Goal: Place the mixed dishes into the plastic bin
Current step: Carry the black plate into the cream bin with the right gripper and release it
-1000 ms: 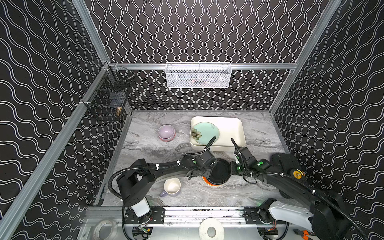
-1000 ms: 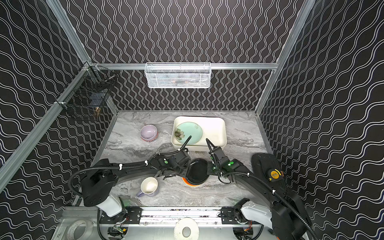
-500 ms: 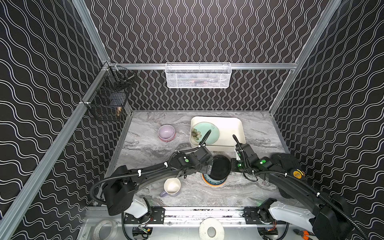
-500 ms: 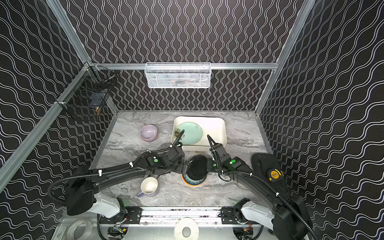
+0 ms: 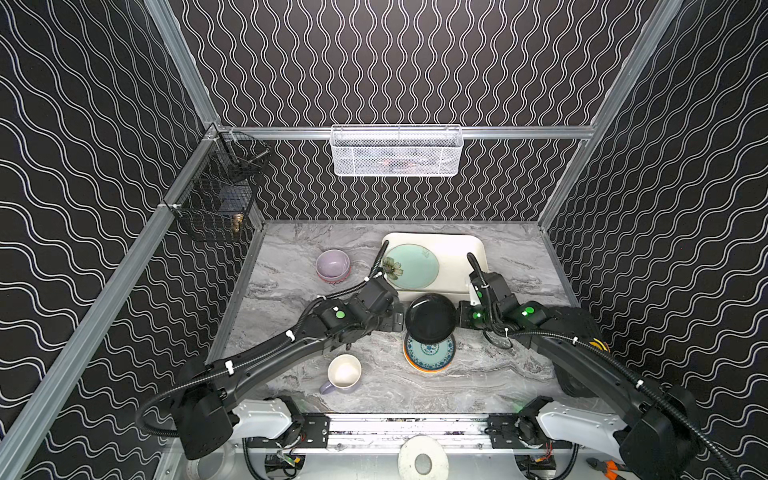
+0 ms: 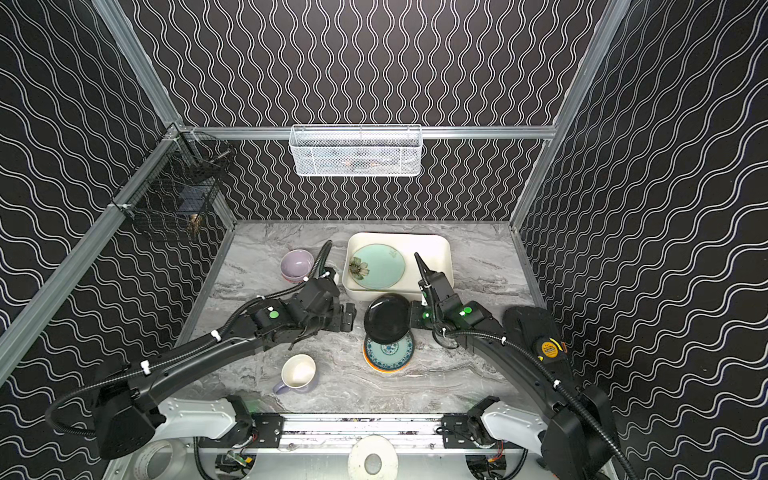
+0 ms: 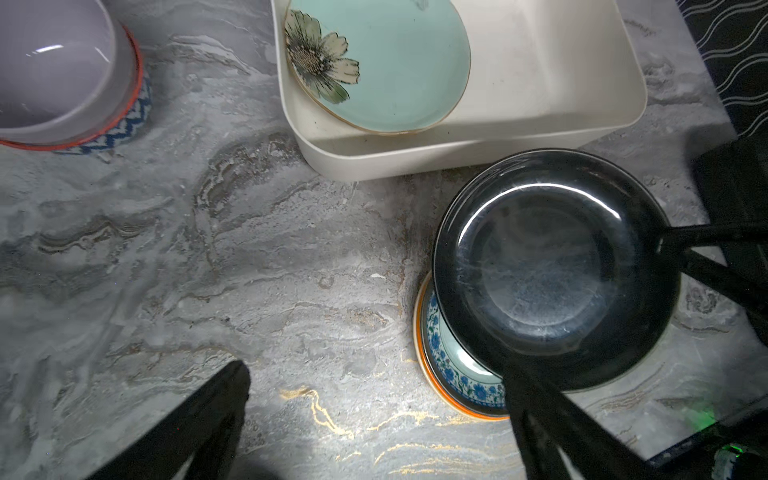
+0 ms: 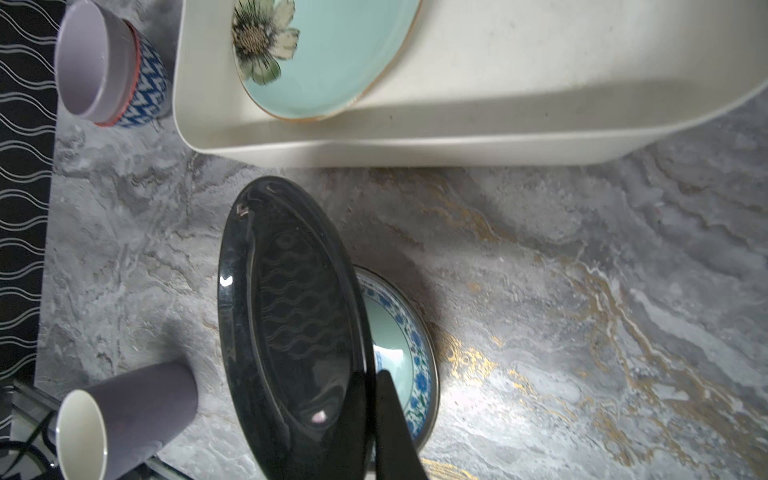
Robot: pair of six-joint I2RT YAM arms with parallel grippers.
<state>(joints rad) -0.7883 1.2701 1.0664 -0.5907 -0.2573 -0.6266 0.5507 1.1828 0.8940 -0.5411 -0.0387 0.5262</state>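
1. Holding the black plate (image 5: pixel 430 318) by its edge, your right gripper (image 8: pixel 371 380) is squeezing its fingers together on the rim. The plate is hanging just outside the plastic bin (image 5: pixel 457 257), by the bin's near wall.
2. Your left gripper (image 6: pixel 348 318) is waiting with its fingers wide apart, gripping nothing, beside the plate and outside the bin too.
3. You are carrying now, I think, so you are needing to lift the plate higher than the bin's wall. Go slowly and lay it flat inside the bin, beside the mint plate (image 5: pixel 411 266).
4. A small pinch on a shiny rim is looking slippery to me. A quick swing could drop it on the teal plate (image 5: pixel 430 355) right under it, outside the bin.
5. The black plate is hiding the back part of that pile, so the number of plates there is hard to tell.
6. The fingers are covering the spot they are squeezing, so I cannot tell how deep the grip goes.
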